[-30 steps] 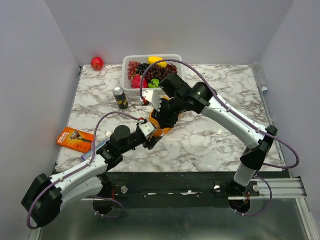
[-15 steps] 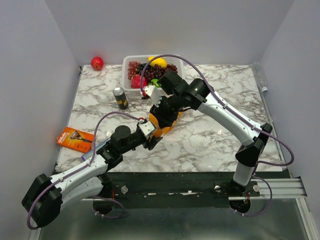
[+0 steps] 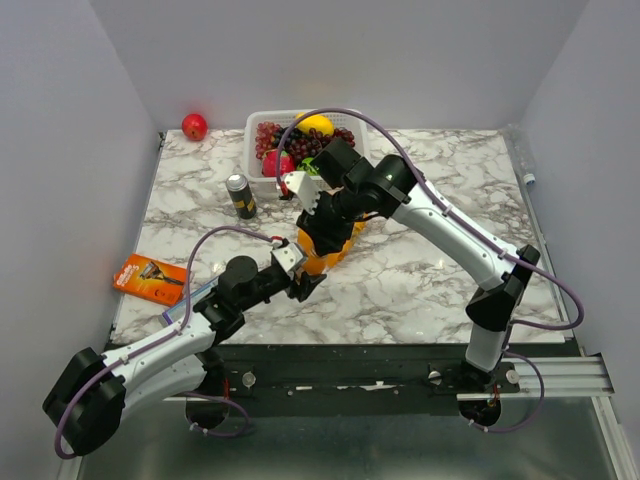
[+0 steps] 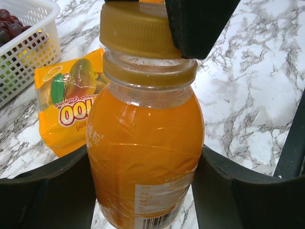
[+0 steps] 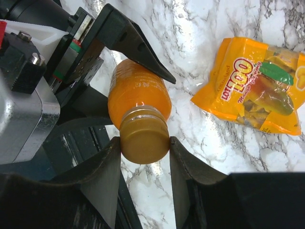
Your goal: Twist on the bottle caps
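Observation:
An orange-juice bottle (image 4: 145,157) is held upright above the marble table, and my left gripper (image 4: 145,195) is shut on its body from both sides. On its neck sits a golden-orange bottle cap (image 5: 144,136). My right gripper (image 5: 144,143) comes down from above and is shut on that cap, one finger (image 4: 200,24) against its side. In the top view both grippers meet at the bottle (image 3: 316,262) near the table's front middle, where the right gripper (image 3: 318,235) hides the cap.
An orange snack packet (image 5: 257,90) lies flat just behind the bottle. A white basket (image 3: 258,150) of fruit stands at the back, with a dark can (image 3: 240,196) to its left. A red apple (image 3: 194,126) sits in the back left corner, an orange pack (image 3: 150,277) at the left edge.
The right wrist has turned and shifted slightly left over the bottle with the cap in its jaws. The left arm has stayed in place, still gripping the bottle.

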